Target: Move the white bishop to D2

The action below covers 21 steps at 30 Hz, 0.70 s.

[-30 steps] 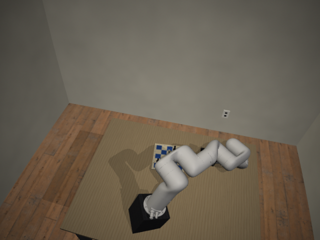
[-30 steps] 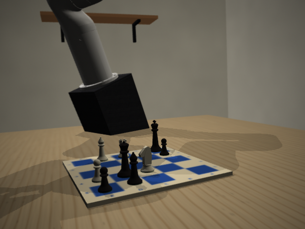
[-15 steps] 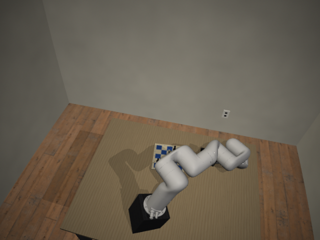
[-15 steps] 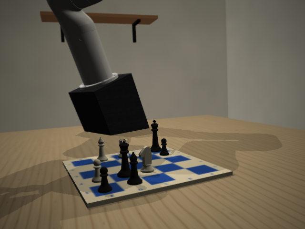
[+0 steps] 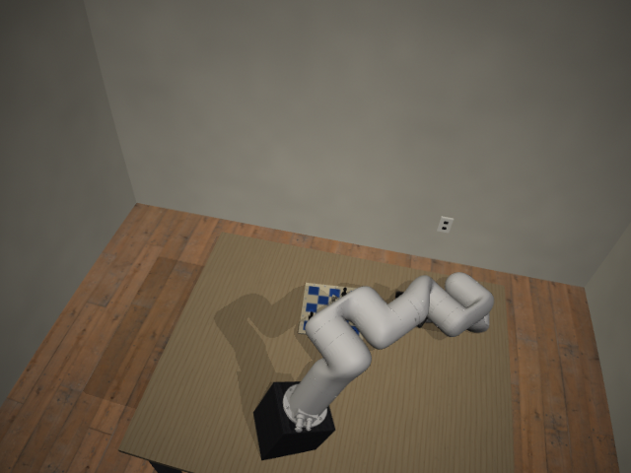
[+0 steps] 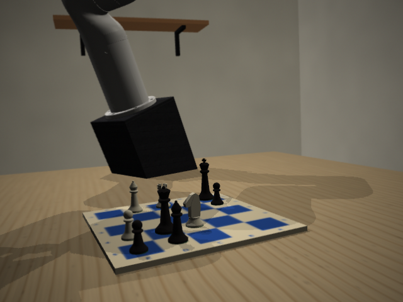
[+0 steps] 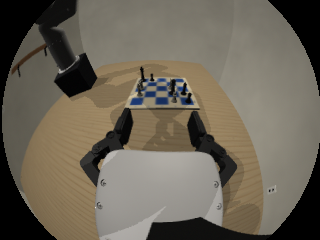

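A small blue-and-cream chessboard [image 6: 227, 241] [image 5: 312, 293] [image 7: 160, 106] lies on the tan mat. The white bishop [image 6: 133, 196] stands upright near the board's far left corner in the exterior view. Around it stand a white pawn [image 6: 128, 224], a white knight [image 6: 194, 209], a black queen [image 6: 164, 211], a black bishop [image 6: 177, 222], a black king [image 6: 204, 178] and two black pawns [image 6: 138, 237] [image 6: 216, 194]. A pale piece [image 6: 161, 187] is partly hidden behind the queen. My gripper [image 7: 160, 116] is open and empty, off the board on its near side in the wrist view, above bare mat.
The arm's black base block [image 6: 145, 136] [image 5: 293, 425] [image 7: 75, 75] stands on the mat [image 5: 433, 381] beyond the board. The arm [image 5: 386, 315] folds over the board in the top view and hides much of it. A wooden shelf [image 6: 130, 23] hangs on the wall.
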### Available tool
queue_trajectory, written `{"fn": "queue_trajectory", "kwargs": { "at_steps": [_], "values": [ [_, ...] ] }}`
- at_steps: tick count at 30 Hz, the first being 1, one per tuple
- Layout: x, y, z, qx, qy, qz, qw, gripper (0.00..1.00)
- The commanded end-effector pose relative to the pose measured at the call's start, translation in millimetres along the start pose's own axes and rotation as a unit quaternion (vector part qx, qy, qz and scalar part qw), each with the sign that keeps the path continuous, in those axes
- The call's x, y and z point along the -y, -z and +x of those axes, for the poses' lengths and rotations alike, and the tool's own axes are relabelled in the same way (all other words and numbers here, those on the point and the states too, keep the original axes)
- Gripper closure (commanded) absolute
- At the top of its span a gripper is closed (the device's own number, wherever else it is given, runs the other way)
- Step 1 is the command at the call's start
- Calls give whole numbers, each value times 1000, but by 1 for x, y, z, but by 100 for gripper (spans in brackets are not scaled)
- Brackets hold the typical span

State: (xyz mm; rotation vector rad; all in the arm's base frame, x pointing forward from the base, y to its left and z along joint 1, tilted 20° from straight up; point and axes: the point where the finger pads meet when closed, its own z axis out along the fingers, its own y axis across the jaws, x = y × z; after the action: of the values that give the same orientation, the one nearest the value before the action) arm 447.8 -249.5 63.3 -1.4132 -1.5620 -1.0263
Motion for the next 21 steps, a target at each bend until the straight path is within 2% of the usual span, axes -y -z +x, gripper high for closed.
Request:
{"fn": "queue_trajectory", "kwargs": {
  "at_steps": [1, 9, 16, 21],
  "values": [
    [-1, 1, 1, 1, 2, 0, 1000, 0],
    [-1, 1, 3, 1, 2, 0, 1000, 0],
    [0, 2, 17, 1, 2, 0, 1000, 0],
    [1, 4, 49, 1, 2, 0, 1000, 0]
  ]
}}
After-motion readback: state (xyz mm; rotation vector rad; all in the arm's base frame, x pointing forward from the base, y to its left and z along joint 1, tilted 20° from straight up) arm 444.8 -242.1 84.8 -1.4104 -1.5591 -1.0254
